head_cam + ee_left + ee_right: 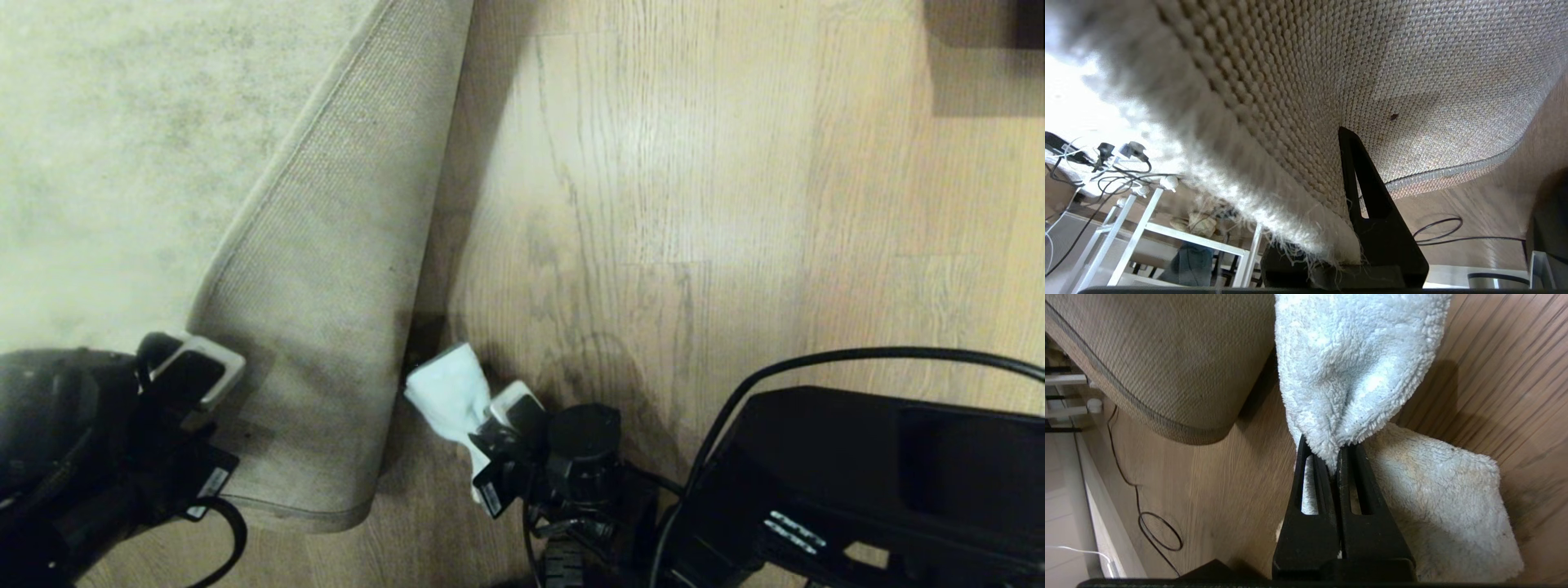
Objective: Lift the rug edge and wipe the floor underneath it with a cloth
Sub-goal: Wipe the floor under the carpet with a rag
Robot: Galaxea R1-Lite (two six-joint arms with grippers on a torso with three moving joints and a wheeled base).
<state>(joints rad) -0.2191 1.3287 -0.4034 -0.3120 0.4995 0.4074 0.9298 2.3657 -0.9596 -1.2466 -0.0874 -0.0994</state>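
From the head view, the rug edge (326,327) is folded back so its ribbed tan underside faces up. The left gripper (192,376) clamps the rug edge at its near left side. Right of the rug edge, the right gripper (490,433) carries the cloth (449,396) low over the bare floor (653,245).

In the left wrist view, the woven backing of the rug edge (1372,81) fills the frame, pinched between narrow jaws, one dark finger (1367,196) pressed against it.

In the right wrist view, the right gripper (1337,457) is closed tight on a fold of the cloth (1351,367), which drapes onto the floor (1229,490) just beside the rug edge (1167,367).

The step in hand looks like wiping; next the cloth should sweep across the boards beside the fold while the lift holds.
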